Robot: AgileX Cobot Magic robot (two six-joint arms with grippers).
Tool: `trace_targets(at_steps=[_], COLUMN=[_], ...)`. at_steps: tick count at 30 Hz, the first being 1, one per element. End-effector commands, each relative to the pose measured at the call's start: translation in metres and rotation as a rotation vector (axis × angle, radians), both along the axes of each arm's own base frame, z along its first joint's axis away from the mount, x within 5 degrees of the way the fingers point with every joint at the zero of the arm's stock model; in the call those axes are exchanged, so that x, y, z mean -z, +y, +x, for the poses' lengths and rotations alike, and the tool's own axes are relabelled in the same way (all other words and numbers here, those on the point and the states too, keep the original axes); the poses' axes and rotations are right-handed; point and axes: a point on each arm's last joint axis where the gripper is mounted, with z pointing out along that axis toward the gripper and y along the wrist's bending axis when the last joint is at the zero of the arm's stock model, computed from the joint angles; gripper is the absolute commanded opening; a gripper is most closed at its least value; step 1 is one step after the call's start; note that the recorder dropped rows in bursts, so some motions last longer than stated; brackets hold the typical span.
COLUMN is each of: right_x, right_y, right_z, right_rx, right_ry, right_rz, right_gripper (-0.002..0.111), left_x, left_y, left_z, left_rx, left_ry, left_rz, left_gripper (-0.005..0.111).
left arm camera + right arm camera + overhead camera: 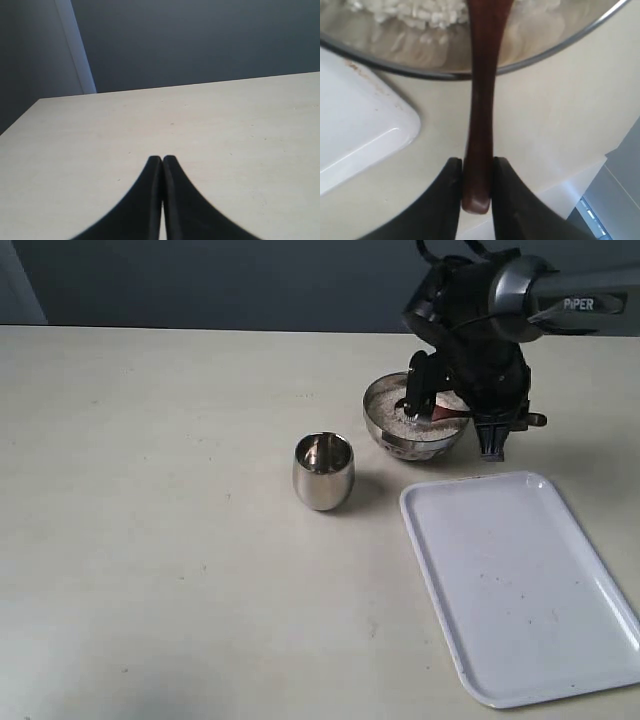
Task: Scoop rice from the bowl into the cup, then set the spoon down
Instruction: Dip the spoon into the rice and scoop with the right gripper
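Note:
The steel bowl [396,433] stands at the back right of the table with white rice [420,423] in it. My right gripper [476,167] is shut on the end of the reddish-brown wooden spoon [482,100]. The spoon's handle crosses the bowl's rim [555,51] and its head lies out of sight among the rice [420,12]. In the exterior view the right arm [480,340] hangs over the bowl and only a bit of the spoon [441,413] shows. The small steel cup [323,471] stands upright and apart, left of the bowl. My left gripper [161,160] is shut over bare table, holding nothing.
A white tray [520,585] lies at the front right, close to the bowl; its corner [365,130] shows in the right wrist view. The table's far edge meets a dark wall.

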Motion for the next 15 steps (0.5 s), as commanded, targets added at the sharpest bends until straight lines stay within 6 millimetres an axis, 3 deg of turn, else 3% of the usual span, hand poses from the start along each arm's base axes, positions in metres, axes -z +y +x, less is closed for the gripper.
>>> trace_targets(at_steps=[1, 15], right_x=[-0.0119, -0.0075], right_y=[-0.0054, -0.0029], right_z=[0.0009, -0.0045], right_rx=[0.023, 0.085], right_ry=[-0.008, 0.047], right_rz=[0.021, 0.111], right_gripper=[0.000, 0.000], left_x=[-0.0016, -0.0016], left_y=[0.0001, 0.0001], left_z=[-0.0004, -0.0004], left_rx=[-0.001, -0.001], left_ry=[-0.012, -0.012], left_rz=[-0.002, -0.002], left_gripper=[0.000, 0.000])
